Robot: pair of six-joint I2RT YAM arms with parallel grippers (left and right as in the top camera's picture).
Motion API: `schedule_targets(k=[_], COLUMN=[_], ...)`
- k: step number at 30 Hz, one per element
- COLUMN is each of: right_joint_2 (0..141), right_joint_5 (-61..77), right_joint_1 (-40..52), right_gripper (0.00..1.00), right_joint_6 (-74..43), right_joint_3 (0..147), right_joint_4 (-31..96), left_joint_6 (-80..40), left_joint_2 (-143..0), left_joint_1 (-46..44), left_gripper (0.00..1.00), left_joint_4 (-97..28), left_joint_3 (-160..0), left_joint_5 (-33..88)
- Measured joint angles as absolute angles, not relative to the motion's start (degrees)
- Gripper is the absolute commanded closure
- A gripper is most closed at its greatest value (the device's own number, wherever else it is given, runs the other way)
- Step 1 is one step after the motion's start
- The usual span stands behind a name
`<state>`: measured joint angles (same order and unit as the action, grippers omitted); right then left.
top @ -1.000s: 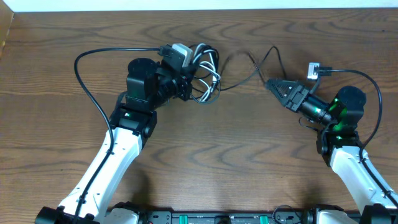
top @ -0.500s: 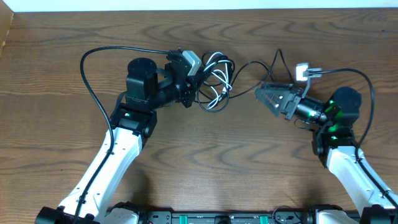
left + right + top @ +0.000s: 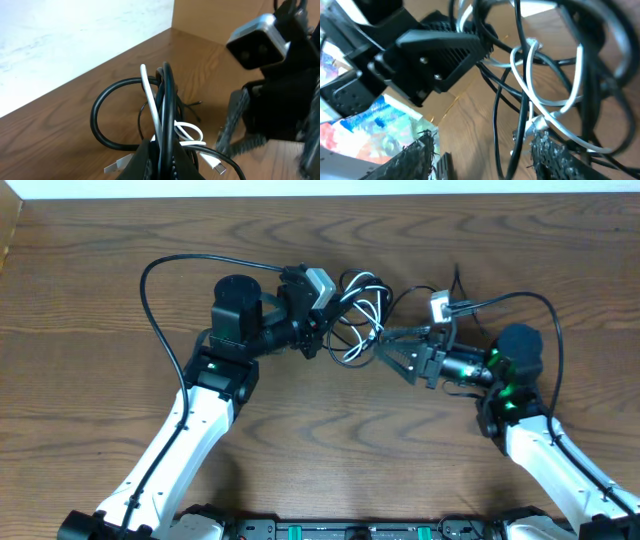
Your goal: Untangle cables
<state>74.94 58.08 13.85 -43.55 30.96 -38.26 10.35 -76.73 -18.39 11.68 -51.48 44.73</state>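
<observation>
Inspecting the far middle of the counter (image 3: 330,440), we find the cables (image 3: 352,318) gathered in one tangled bundle between the two arms. The left fingers (image 3: 142,162) are pressed together on the left side of that bundle. In the left wrist view several black strands and the white cable (image 3: 150,100) run straight up out of their grip, side by side. A black loop (image 3: 102,117) bulges out to the left of those strands. Two white plug ends (image 3: 212,162) show low in the same view, one to either side of the clamped strands; we cannot tell whether they rest on the wood.

The right fingers (image 3: 400,362) stand apart, pointing left into the right side of the bundle. In the right wrist view their two ribbed pads sit at the lower corners, and black and white strands cross the gap between them. A white plug lies close beside the right-hand pad, though we cannot confirm contact. Nothing is seen clamped there.

The two sets of fingers are near each other, with only the tangle between them. From overhead, white loops show in the upper middle of the bundle, and one thin black strand trails off toward the far edge on the right
</observation>
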Motion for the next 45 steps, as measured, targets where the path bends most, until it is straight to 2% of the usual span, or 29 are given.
schedule_targets(k=[1, 4, 7, 9, 16, 35, 45], right_joint_2=[74.9, 74.9, 74.9, 74.9, 74.9, 74.9, 74.9], right_joint_5=[57.0, 53.6, 51.5, 51.0, 50.3, 52.1, 52.1], right_joint_1=[14.6, 16.1, 16.1, 16.1, 16.1, 16.1, 16.1], right_gripper=[0.56, 0.62, 0.87, 0.98, 0.99, 0.99, 0.99], right_joint_6=[-43.3, -43.2, -43.1, -43.1, -43.1, -42.2, -42.2], right_joint_3=[31.0, 31.0, 31.0, 31.0, 31.0, 31.0, 31.0], right_joint_4=[-37.1, -34.5, -34.3, -34.3, -33.0, -30.4, -30.2], left_joint_6=[10.4, 10.4, 10.4, 10.3, 10.3, -1.8, -2.8], left_joint_2=[-76.7, -76.7, -76.7, -76.7, -76.7, -76.7, -76.7], left_joint_1=[-18.6, -19.0, -19.0, -19.0, -19.0, -19.3, -19.3], left_gripper=[0.93, 0.92, 0.92, 0.92, 0.92, 0.92, 0.92], left_joint_4=[11.7, 11.7, 11.7, 11.7, 11.7, 11.4, 11.4], left_joint_3=[-51.5, -51.5, -51.5, -51.5, -51.5, -51.5, -51.5], left_joint_5=[44.7, 44.7, 44.8, 44.8, 42.7, 14.6, 12.9])
